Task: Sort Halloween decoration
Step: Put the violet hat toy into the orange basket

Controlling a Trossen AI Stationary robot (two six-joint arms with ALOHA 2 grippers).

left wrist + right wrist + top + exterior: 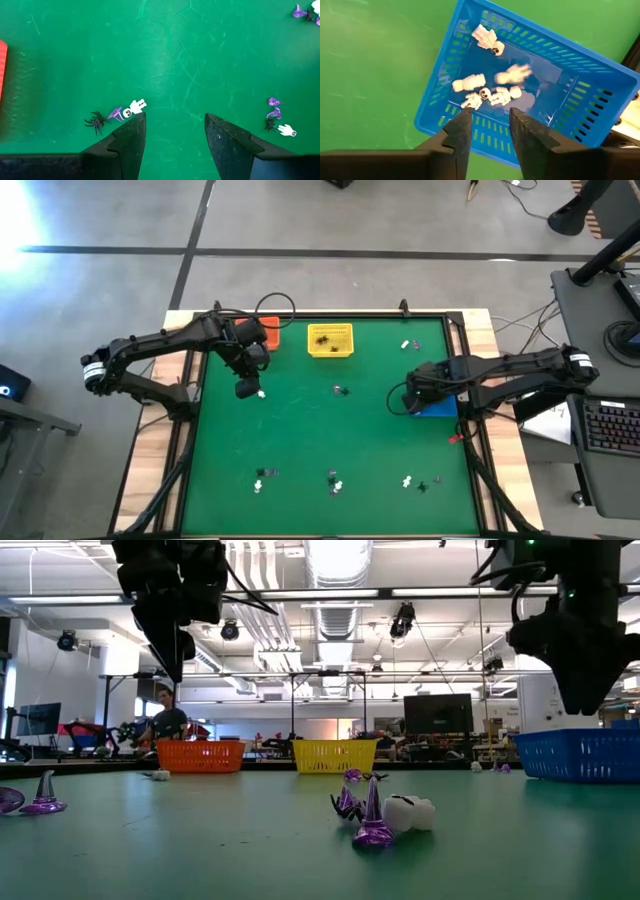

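Note:
The Halloween decoration is tiny trinkets scattered on the green table: a white skeleton [135, 107], a purple piece [116, 114] and a black spider [95, 121] lie close together. More lie near the front edge [335, 480]. My left gripper [175, 132] hangs open above the table beside a white trinket [261, 393], nothing between its fingers. My right gripper [487, 125] is open above the blue basket [580, 105], pointing down. Several white skeletons [470, 82] lie on the basket's floor, and one white piece [512, 75] shows blurred.
An orange basket [268, 337] and a yellow basket [330, 352] holding black pieces stand at the far edge. A purple hat [372, 820] and a black spider [410, 812] lie mid-table. The middle of the green mat [330, 430] is otherwise bare. A person sits in the room behind.

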